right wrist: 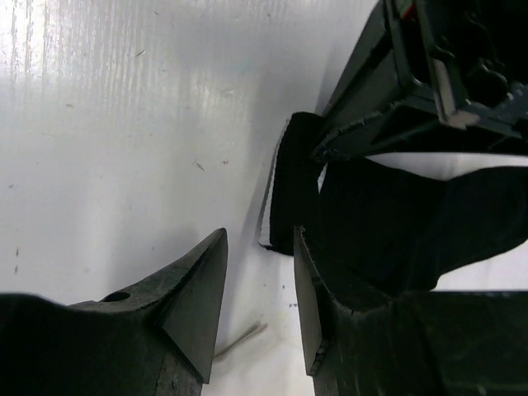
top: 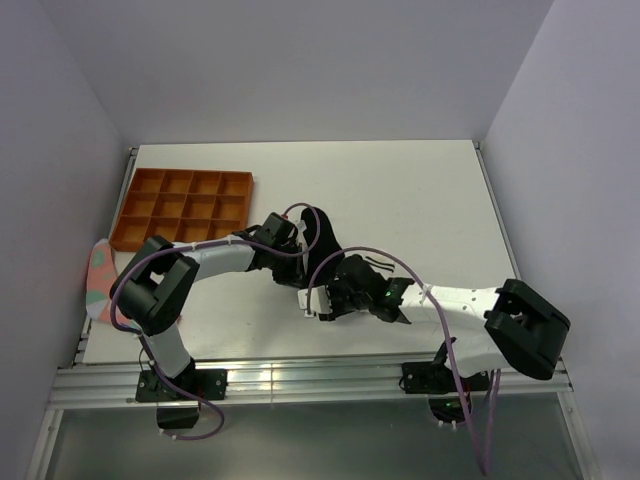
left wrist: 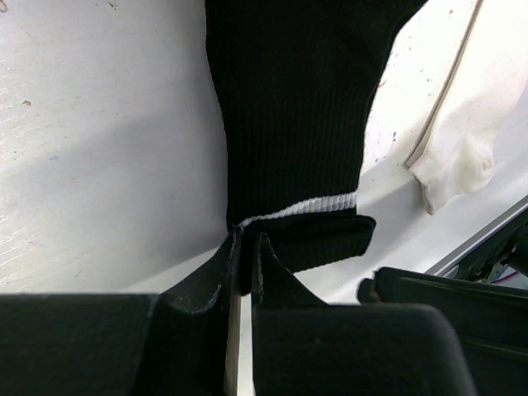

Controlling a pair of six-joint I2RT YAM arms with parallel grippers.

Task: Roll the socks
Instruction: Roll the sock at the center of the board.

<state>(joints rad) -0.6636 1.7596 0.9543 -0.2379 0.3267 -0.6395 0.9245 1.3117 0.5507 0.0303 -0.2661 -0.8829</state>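
I'm starting the roll | left gripper (left wrist: pixel 249 241) pinching black sock (left wrist: pixel 297 124) cuff | right gripper (right wrist: pixel 259 241) apart, must take cuff next

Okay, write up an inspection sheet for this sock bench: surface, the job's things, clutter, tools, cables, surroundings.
Surface: white table, lightly scuffed and specked.
Job's things: black sock spread flat mid-table, not rolled; white sock lies beside it, apart.
Clutter: orange divider tray at far left; pink fabric at the left edge.
Grippers: left tool shut on the black sock's cuff edge; right tool open, beside that cuff, holding nothing.
Cables: purple cables loop along both arms, one arching over the right tool.
Surroundings: plain walls on three sides; metal rail at the near edge.
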